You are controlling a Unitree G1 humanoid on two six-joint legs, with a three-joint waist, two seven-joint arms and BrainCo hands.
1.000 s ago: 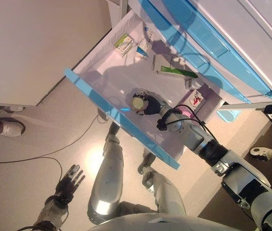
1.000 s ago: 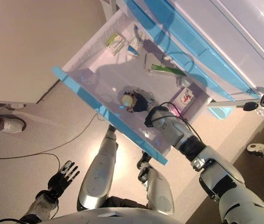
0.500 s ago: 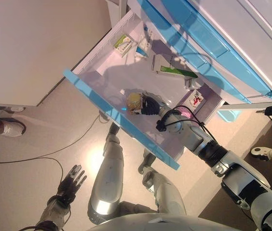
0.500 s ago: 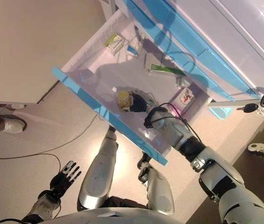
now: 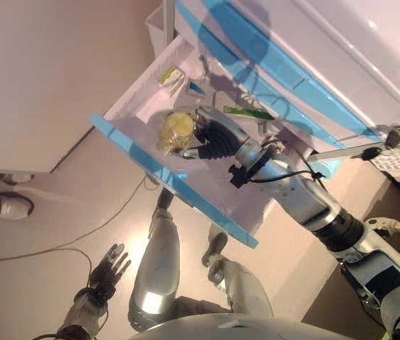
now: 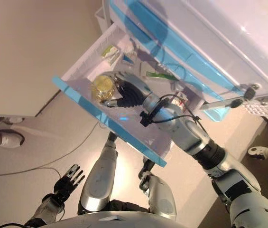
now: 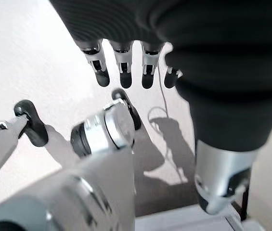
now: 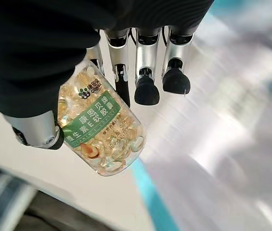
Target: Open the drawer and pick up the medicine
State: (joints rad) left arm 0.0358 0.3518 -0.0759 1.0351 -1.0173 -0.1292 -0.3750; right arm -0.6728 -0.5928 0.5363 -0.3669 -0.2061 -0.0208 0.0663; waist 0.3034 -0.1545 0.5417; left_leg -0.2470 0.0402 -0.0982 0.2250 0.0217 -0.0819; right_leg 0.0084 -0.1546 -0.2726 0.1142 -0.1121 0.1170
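Note:
The white drawer with a blue front stands pulled open. My right hand is shut on a clear medicine bottle full of yellow capsules and holds it above the drawer's front part. In the right wrist view the bottle, with a green label, is gripped between thumb and fingers. My left hand hangs low over the floor, fingers straight and empty; it also shows in the left wrist view.
In the drawer lie a green-white box, a long green box and other small packs at the back. Above the drawer is the cabinet with more blue-edged drawers. A person's shoe is at the left, a cable on the floor.
My right hand has lifted the bottle up out of the drawer and toward its front left. The camera has shifted a little. The left hand stays low.

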